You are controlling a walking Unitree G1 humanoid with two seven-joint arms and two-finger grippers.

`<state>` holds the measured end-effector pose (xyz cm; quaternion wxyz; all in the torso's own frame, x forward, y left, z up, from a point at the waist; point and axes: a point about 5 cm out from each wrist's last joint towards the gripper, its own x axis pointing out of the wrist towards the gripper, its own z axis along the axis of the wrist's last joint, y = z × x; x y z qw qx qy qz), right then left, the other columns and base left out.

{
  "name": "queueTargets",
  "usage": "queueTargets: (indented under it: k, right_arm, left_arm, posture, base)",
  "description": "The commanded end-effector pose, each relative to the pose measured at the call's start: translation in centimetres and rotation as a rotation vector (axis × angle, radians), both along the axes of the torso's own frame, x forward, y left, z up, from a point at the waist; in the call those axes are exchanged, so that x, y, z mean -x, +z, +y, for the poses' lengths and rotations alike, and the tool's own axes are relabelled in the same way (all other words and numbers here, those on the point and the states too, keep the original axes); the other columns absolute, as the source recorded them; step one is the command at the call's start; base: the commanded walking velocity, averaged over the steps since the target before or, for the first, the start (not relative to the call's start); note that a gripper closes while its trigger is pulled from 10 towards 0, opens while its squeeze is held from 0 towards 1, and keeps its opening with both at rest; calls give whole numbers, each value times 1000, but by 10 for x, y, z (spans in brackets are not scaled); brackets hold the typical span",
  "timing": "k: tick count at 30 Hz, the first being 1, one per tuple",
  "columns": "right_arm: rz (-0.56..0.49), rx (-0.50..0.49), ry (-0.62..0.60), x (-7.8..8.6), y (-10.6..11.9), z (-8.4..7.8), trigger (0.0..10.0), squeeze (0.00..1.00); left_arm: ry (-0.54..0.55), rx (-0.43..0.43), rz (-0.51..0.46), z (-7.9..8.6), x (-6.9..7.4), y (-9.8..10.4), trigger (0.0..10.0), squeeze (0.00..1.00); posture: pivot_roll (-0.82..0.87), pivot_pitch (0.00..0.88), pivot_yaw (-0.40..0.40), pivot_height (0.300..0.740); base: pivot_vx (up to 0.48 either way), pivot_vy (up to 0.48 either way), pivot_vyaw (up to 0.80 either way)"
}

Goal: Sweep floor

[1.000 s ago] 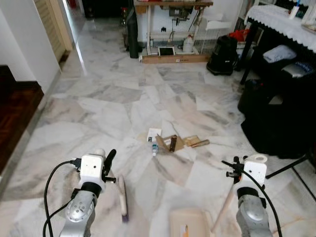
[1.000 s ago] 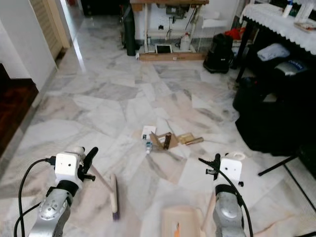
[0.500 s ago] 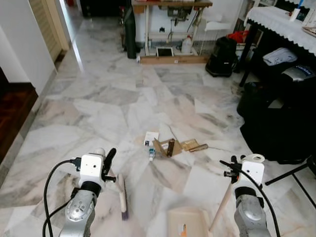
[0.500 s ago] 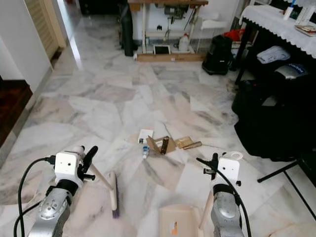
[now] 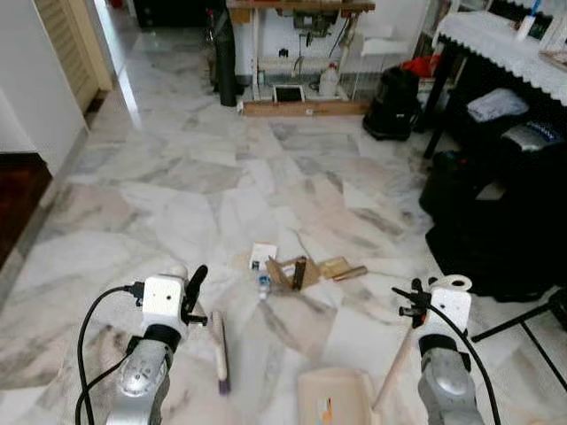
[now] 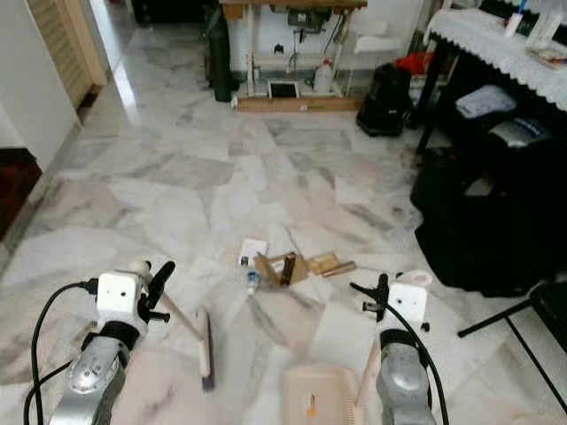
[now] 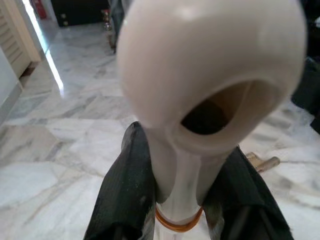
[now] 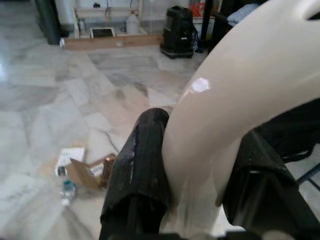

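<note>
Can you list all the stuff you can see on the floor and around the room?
Broom: one, cream, on the marble floor before the left hand.
Dustpan: one, cream, on the floor beside the right hand.
Litter pile: one, brown cardboard scraps, white paper and a small bottle, mid-floor ahead.
Black bag: one, far right near the wall.
White-clothed table: one, right side.
Left hand: shut on the broom handle.
Right hand: shut on the dustpan handle.
</note>
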<state>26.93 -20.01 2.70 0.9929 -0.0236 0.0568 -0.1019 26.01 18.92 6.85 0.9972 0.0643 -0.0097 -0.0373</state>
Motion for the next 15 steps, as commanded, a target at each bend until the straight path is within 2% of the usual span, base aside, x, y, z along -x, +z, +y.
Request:
queueTargets:
  k: [1,15]
  right_arm:
    - [-33,6,-18,-1,6,-7,10000,0]
    - [-37,4,-10,-2,7,-5,10000,0]
  left_arm:
    - [-18,-7,-40,-5,-4,8,10000,0]
    - [-17,-5,-42,-6,-5,9,10000,0]
  posture:
    - [-55,37,-22,740]
    - [-56,43,-24,740]
  base:
    - [285,0,0]
    - [282,0,0]
